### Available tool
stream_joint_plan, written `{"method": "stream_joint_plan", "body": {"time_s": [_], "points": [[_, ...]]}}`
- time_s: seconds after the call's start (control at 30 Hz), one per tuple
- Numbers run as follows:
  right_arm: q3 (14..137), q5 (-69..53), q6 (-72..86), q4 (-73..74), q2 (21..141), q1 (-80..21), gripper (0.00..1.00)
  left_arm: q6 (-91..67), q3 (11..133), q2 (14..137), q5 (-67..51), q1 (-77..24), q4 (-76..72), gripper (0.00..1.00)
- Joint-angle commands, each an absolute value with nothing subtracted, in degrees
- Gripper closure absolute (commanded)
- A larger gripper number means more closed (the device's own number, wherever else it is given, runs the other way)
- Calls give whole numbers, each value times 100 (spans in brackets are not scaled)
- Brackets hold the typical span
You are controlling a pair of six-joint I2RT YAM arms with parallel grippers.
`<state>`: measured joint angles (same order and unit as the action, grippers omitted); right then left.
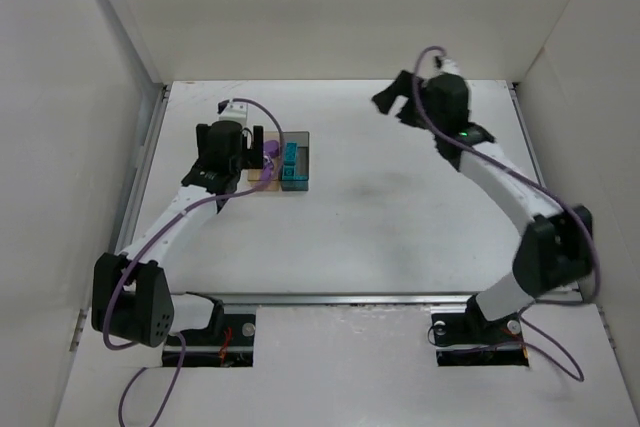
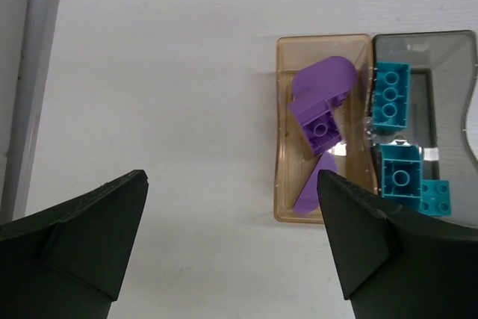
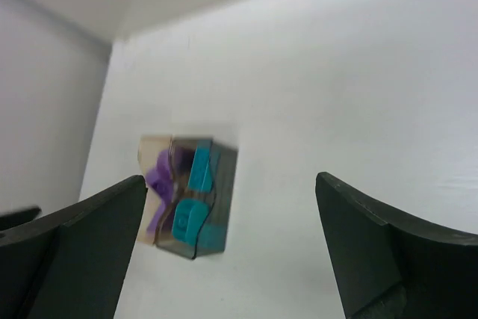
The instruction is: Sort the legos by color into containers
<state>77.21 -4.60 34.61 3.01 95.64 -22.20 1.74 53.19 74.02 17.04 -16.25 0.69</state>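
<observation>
The left gripper (image 2: 231, 178) is hanging over the white table (image 1: 400, 217) with its two dark fingers spread wide and nothing between them but bare tabletop. Just off to its right side, the two joined containers are sitting on the left half of the table. The amber container (image 2: 282, 147) is holding the purple legos (image 2: 321, 102): a rounded piece, a small one-stud brick lying against it, and a slanted sliver nearer the arm. Right beside it, sharing a wall, the grey container (image 2: 448, 42) is holding the teal legos (image 2: 392, 93): a long brick with a row of studs, a squarer brick below it, and a smaller, paler one tucked in the corner. In the left wrist view, the finger on the right is covering the near edge where the two boxes meet, and I cannot tell whether it is touching them. From above, the left arm's head is hovering just beside the amber box, on the side towards the wall. The right gripper (image 3: 230, 178) is hanging in the air well apart from all this, over the far right of the table. Its fingers are spread fully apart and holding nothing, and its camera is looking across at the boxes, which are showing up small and blurred.
</observation>
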Motion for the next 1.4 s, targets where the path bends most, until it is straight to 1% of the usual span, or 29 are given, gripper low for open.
{"method": "stream_joint_plan", "body": {"time_s": [0.0, 0.03, 0.07, 0.1, 0.13, 0.17, 0.23, 0.27, 0.37, 0.43, 0.53, 0.6, 0.77, 0.93, 1.37], "points": [[6849, 324, 3130, 52, 8058, -1382, 0, -53, 4984, 7014, 2353, -1530, -237, 4], [6620, 804, 3129, 140, 7685, -971, 0, -53, 4766, 6961, 2495, -1529, -290, 4], [6201, 1113, 3033, 219, 7299, -793, 0, -53, 4633, 6961, 2644, -1529, -481, 4], [6014, 1508, 2823, 289, 6538, -661, 0, 26, 4484, 6865, 2811, -1529, -605, 4], [5829, 1964, 2708, 342, 6156, -590, 0, 166, 4326, 6760, 3143, -1460, -737, 4], [5644, 2943, 2603, 343, 5804, -589, 0, 237, 4063, 6707, 3277, -1459, -860, 3], [5178, 3679, 2209, 343, 4901, -589, 0, 299, 3894, 6636, 3479, -1345, -1011, 2], [5072, 3961, 1954, 343, 4661, -589, 0, 299, 3841, 6575, 3550, -1223, -1072, 2], [4852, 3806, 1161, 596, 4000, -589, 0, 299, 3841, 6374, 3551, -985, -1072, 2], [4633, 3543, 1107, 764, 3833, -589, 0, 299, 3788, 6258, 3551, -792, -1072, 2], [4369, 3428, 1107, 834, 3709, -589, 0, 299, 3508, 6012, 3551, -598, -1195, 2], [4368, 3428, 1353, 1133, 3709, -589, 0, 238, 3332, 5872, 3551, -598, -1195, 2], [4798, 3639, 1811, 1818, 4034, -589, 0, -78, 3068, 5643, 3551, -545, -976, 2], [5106, 4121, 2161, 2337, 4236, -589, 0, -299, 2944, 5520, 3499, -492, -862, 2], [4808, 4061, 2241, 2153, 3823, -589, 0, -360, 2830, 5467, 3278, -492, -861, 2]]}}
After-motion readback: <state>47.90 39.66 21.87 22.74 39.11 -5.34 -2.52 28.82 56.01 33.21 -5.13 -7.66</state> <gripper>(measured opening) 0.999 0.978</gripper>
